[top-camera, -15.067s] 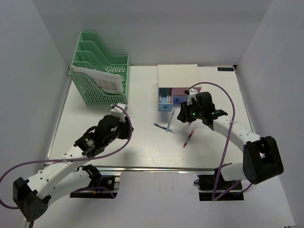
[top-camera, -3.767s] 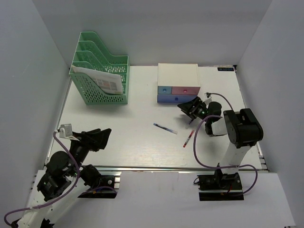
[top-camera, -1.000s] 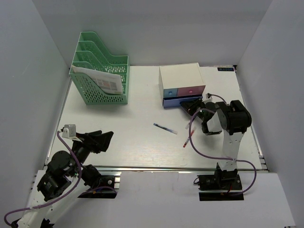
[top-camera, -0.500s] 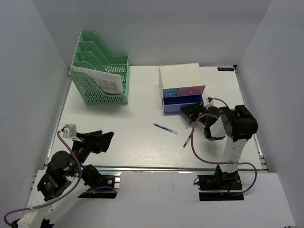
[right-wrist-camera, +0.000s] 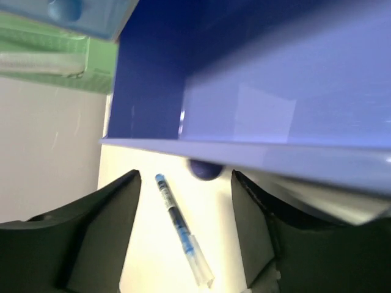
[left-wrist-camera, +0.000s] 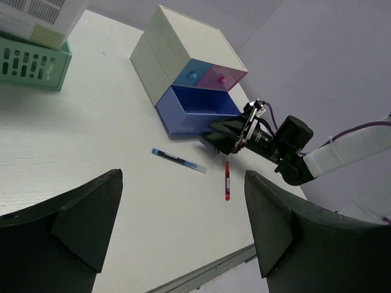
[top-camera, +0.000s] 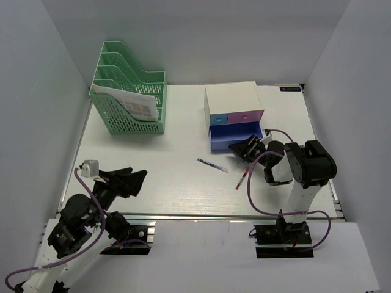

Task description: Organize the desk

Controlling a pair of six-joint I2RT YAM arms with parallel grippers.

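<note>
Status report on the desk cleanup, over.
Left gripper open, empty. Right gripper open at knob of pulled-out blue plastic drawer. White flat desk: blue pen, red pen loose. Nothing blocking.

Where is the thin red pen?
In the top view, the thin red pen lies on the white desk, right of the clear blue pen, near the right gripper.

Blue drawer (top-camera: 235,135) pulled further out, right claw (top-camera: 243,146) apparently let go

white desk (top-camera: 153,183), mint-grn perforated file rack (top-camera: 131,113), blue pen (top-camera: 212,165), red pen (top-camera: 242,179), blue drawer (top-camera: 235,137)
</note>
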